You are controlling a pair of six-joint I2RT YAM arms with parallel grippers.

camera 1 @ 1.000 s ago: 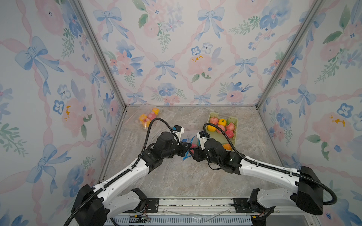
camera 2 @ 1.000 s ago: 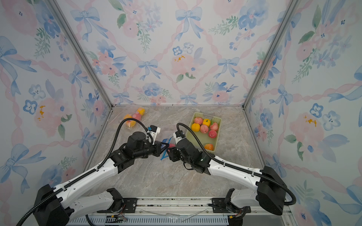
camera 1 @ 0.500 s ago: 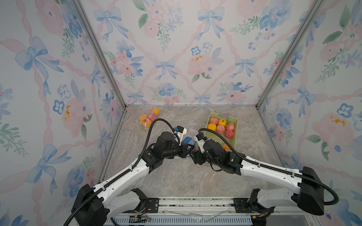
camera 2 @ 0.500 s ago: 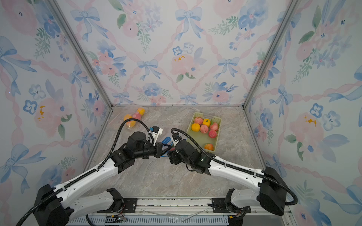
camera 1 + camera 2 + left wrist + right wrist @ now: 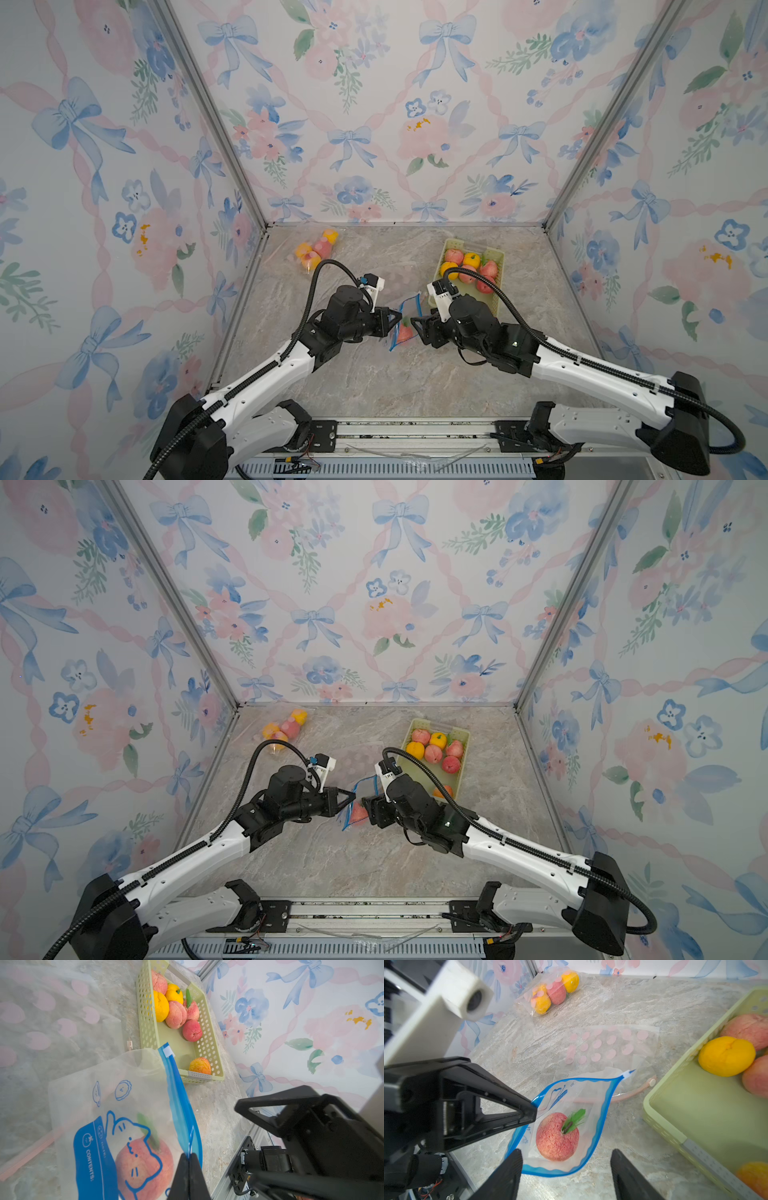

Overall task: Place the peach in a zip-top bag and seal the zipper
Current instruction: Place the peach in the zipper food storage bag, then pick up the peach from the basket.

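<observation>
The peach point(image 5: 557, 1136), red with a green leaf, lies inside the clear zip-top bag point(image 5: 591, 1093), whose blue zipper rim gapes open. The peach point(image 5: 143, 1165) also shows through the bag's point(image 5: 124, 1095) printed film in the left wrist view. My left gripper point(image 5: 189, 1157) is shut on the blue rim at one side of the mouth and holds it up. My right gripper point(image 5: 565, 1152) stands open just outside the mouth, its fingers apart and empty. In both top views the two grippers point(image 5: 397, 322) point(image 5: 415, 324) face each other across the bag point(image 5: 363, 787) at mid-table.
A green perforated basket point(image 5: 496, 253) holding several peaches and oranges stands just right of the bag, close to my right arm. A sealed bag of fruit point(image 5: 316, 251) lies at the back left. An empty pink-dotted bag point(image 5: 608, 1043) lies flat behind the blue one.
My right gripper has opened wider and drawn away a little to the right and up. The peach rests in the bag. My left gripper has kept its pinch on the rim.
</observation>
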